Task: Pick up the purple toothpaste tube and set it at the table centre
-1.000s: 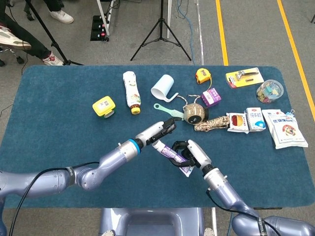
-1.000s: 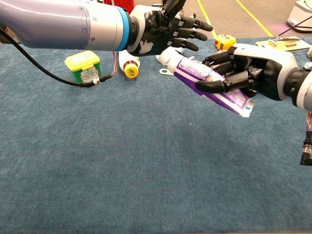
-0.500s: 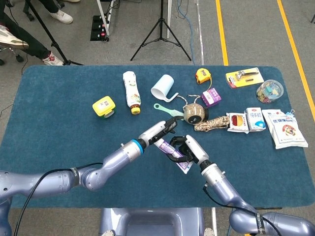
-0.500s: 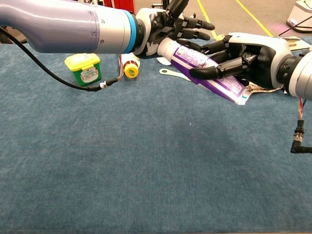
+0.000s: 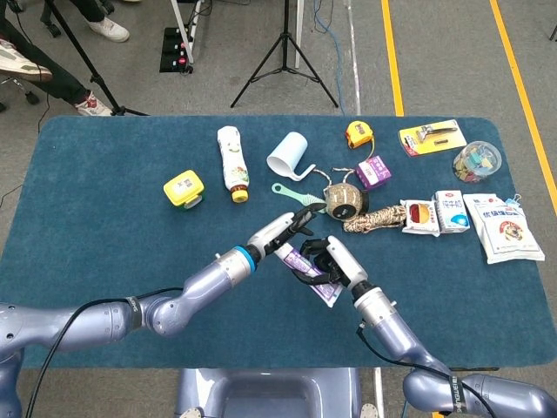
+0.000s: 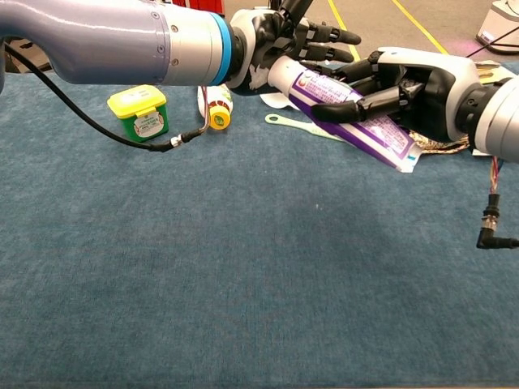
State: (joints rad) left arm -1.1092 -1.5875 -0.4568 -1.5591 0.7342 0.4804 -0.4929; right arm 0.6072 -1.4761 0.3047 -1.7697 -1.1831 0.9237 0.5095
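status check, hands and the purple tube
Right hand holds purple toothpaste tube off the table. Left hand at its cap end, fingers spread. Green brush just behind.

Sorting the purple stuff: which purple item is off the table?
The toothpaste tube, gripped by the right hand; the purple box sits on the table.

Blue table [image 5: 104, 261], yellow box [image 5: 184, 189], bottle [image 5: 231, 163], white cup [image 5: 288, 156]; tape measure [image 5: 358, 133]

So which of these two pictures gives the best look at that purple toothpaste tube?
The chest view: the purple toothpaste tube shows larger, with its white cap end, printed label and crimped tail plain, held by the right hand. The head view shows the tube small, partly covered by that hand.
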